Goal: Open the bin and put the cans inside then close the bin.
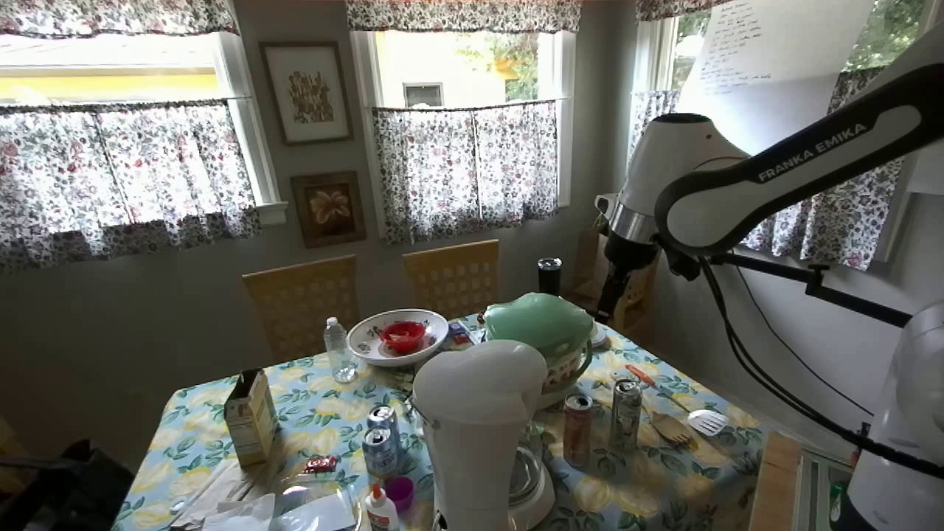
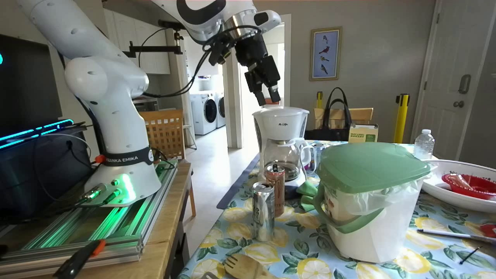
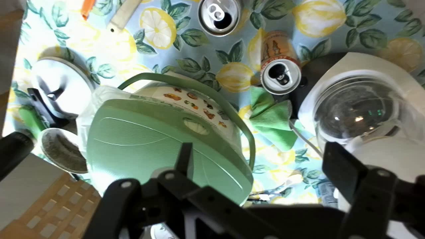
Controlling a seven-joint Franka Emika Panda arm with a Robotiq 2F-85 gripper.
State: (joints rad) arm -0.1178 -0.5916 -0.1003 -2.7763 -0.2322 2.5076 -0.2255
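Observation:
The bin is a white tub with a green lid point(image 1: 538, 321) point(image 2: 372, 164) point(image 3: 149, 146). Its lid is down and a clear bag sticks out at the rim. A silver can point(image 1: 626, 417) point(image 2: 263, 213) point(image 3: 219, 16) and an orange can point(image 1: 577, 431) point(image 2: 276, 186) point(image 3: 277, 59) stand upright beside the bin, opened on top. Two blue-silver cans point(image 1: 380, 450) stand behind the coffee maker; one shows partly in the wrist view point(image 3: 328, 192). My gripper point(image 1: 606, 310) point(image 2: 267, 99) point(image 3: 259, 154) is open and empty, well above the table. In the wrist view, one finger overlaps the lid.
A white coffee maker point(image 1: 479, 413) point(image 2: 281, 120) stands near the bin. A green cloth point(image 3: 272, 122) lies between them. A white dish point(image 1: 369, 354) holds a red bowl. A water bottle point(image 1: 339, 354), a box point(image 1: 249, 420), and a slotted spatula point(image 1: 706, 421) are on the table.

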